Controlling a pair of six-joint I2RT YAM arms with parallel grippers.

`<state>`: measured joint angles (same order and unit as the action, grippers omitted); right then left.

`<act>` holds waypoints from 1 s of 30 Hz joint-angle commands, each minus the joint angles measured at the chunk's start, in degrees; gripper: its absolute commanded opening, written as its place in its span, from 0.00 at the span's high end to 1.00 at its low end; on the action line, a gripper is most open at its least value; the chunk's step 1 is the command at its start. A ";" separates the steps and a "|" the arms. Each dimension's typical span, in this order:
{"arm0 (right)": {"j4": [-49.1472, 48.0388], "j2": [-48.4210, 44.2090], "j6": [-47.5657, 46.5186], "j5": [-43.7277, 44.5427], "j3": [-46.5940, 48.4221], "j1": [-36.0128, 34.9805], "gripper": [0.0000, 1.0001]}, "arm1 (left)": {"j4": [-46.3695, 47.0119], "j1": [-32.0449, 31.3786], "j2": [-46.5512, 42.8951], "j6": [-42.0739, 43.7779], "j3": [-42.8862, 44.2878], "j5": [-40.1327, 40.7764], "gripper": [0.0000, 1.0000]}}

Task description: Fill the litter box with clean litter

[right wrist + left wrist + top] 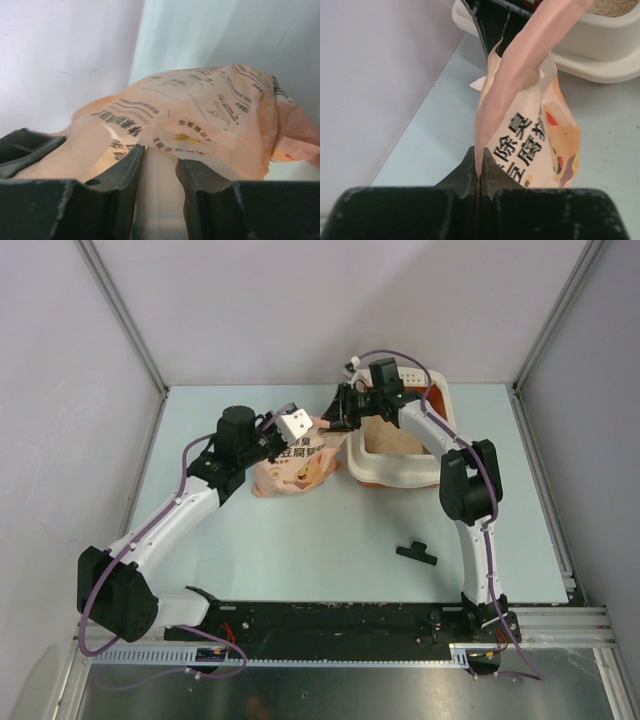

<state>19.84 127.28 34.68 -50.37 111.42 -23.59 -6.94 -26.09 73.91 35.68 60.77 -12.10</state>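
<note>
table [300, 570]: pale blue-green, fills the middle of the top view, white walls on three sides
litter box [385, 472]: upper right of centre in the top view, flat on the table, cream rim, orange inner wall showing at its right end; also top right of the left wrist view [600, 45]
litter [385, 438]: tan grains already lying inside the box, partly hidden by the right arm
bag [295, 468]: pink-peach with dark Chinese characters and a cartoon animal, just left of the box, touching or nearly touching its left rim; lower body on the table, top edge pulled up into a taut strip running between the two grippers [540, 145]; printed back side fills the right wrist view [210, 120]
right arm [470, 490]: rises from lower right, reaches up and left over the box
left arm [170, 515]: rises from lower left, reaches up and right to the bag
right gripper [160, 157]: at the bag's top, by the box's left end; fingers partly apart with folded bag film pinched between them
left gripper [479, 157]: at the bag's left side; fingers pressed together on the thin bag edge
clip [416, 553]: small, black, lying on the table lower right of centre, well apart from bag and box
</note>
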 commanded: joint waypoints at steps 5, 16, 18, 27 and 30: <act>-11.22 -2.48 13.04 -10.97 -0.41 4.87 1.00 | 5.97 -0.54 -1.13 9.48 7.25 -1.96 1.00; -12.45 -5.64 11.91 -14.93 -5.06 11.99 1.00 | 5.97 -1.42 0.80 16.17 10.06 -1.35 1.00; -13.67 -5.91 12.78 -15.72 -6.64 12.60 1.00 | 5.97 -1.69 1.06 16.52 10.33 -0.65 1.00; -21.69 -7.49 20.61 -14.84 -6.91 14.28 1.00 | 5.97 -2.57 1.15 17.93 10.15 -0.03 1.00; -20.10 -8.10 18.94 -14.76 -6.83 14.63 1.00 | 6.06 -2.57 1.50 18.28 10.24 0.67 1.00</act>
<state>2.31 124.18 53.67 -65.39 102.91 -10.07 -10.76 -27.53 76.88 51.57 65.78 -10.41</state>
